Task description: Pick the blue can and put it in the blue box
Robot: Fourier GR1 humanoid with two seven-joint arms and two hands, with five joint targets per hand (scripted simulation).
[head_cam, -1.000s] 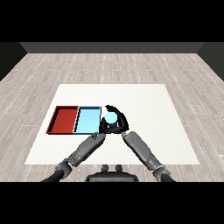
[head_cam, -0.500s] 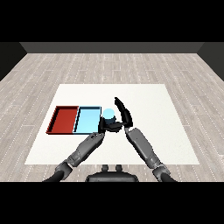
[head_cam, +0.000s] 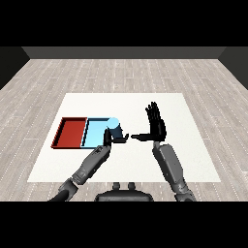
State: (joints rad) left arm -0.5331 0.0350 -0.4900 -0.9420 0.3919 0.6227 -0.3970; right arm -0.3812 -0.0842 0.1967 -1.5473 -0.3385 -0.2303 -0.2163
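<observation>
The blue can (head_cam: 112,123) stands upright at the right edge of the light blue tray (head_cam: 93,134), and I cannot tell whether it rests in the tray or hangs just above it. My left hand (head_cam: 115,137) is curled round the can's lower part, hiding its base. To the right, apart from the can, my right hand (head_cam: 157,127) is open, with its fingers pointing up and its thumb pointing left toward the can.
A red tray (head_cam: 70,133) lies directly left of the light blue tray, sharing a wall with it. The white table (head_cam: 193,155) extends to the right and front. Beyond it is wooden floor.
My right hand has let go of the can, opened and drawn away to the right. The can, now in my left hand, has shifted slightly left toward the blue tray.
</observation>
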